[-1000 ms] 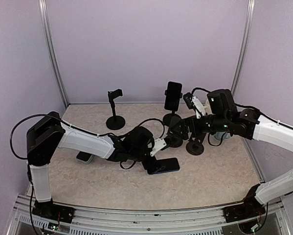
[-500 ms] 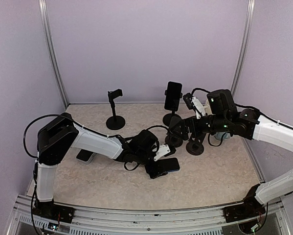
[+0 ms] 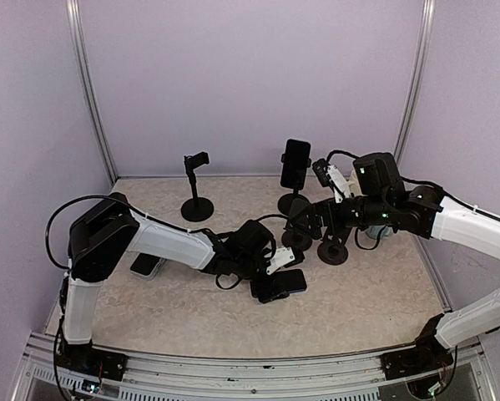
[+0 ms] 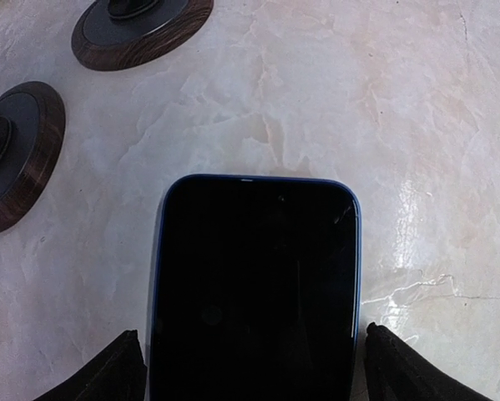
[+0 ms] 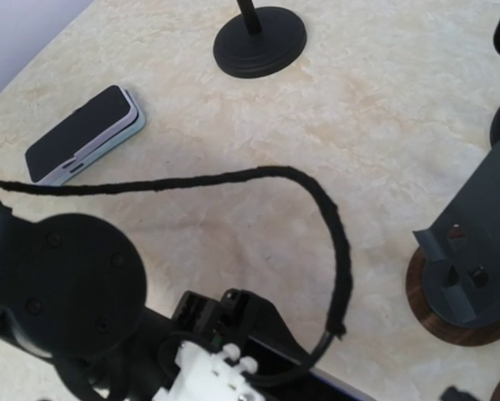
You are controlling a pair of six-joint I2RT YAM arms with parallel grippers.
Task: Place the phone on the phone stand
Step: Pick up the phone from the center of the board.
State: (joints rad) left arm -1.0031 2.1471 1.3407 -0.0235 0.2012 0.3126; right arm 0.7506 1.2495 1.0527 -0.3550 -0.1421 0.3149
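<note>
A black phone with a blue rim lies flat, screen up, on the marble table top, near the middle. My left gripper is low over its near end. One finger stands beside each long edge, with only a thin gap showing, and the jaws are open. Just beyond the phone are two phone stands with round wooden bases. One carries a black cradle. My right gripper hovers by these stands with nothing in it, and its fingers are outside its wrist view.
A black stand with an empty clamp is at the back left. Another stand at the back centre holds a dark phone upright. A second phone in a pale case lies flat at the left. The left arm's cable loops above the table.
My left gripper has slid right and forward over the flat phone, and its fingers have drawn in a little towards the edges. The right arm has stayed still.
</note>
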